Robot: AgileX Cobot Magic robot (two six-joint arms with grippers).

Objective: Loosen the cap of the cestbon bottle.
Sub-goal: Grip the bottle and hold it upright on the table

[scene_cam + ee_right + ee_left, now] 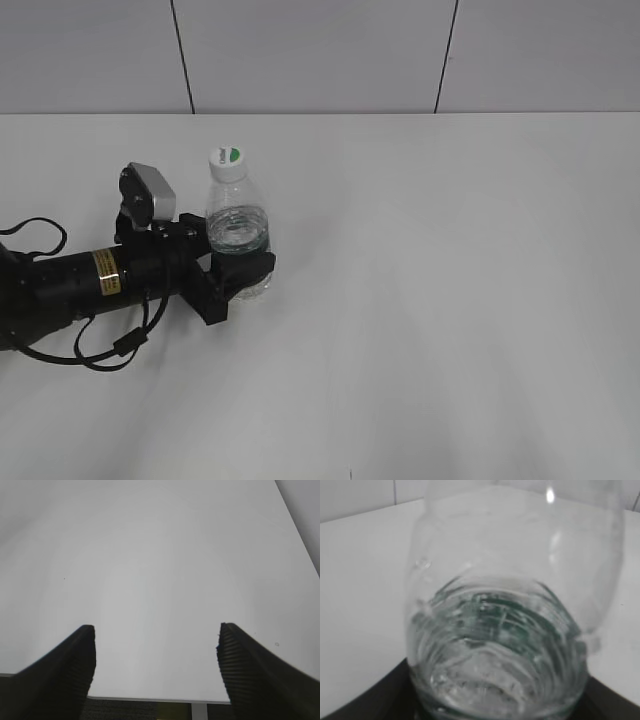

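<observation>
A white table (450,300) fills the scene beneath a pale panelled wall (320,50). From the left edge of the exterior view, the black left arm (70,285) reaches across the tabletop, a yellow label on its barrel and a grey wrist camera (152,190) mounted on top. At its end the left gripper (240,265) is clamped around the lower body of the cestbon bottle (238,225), which stands upright on the table left of centre, toward the far edge. The bottle is clear plastic with a ribbed lower body; a greenish tint shows through the wall in the left wrist view (505,615), where the bottle fills nearly the whole picture and appears to hold some water, though the blur makes that hard to confirm. The right gripper (156,665) shows only in its own wrist view, its two ribbed black fingers (245,675) spread wide apart over bare tabletop, holding nothing. Smallest of all, the cap (227,158), white with a green mark on top, sits on the bottle's neck, clear of both grippers.
</observation>
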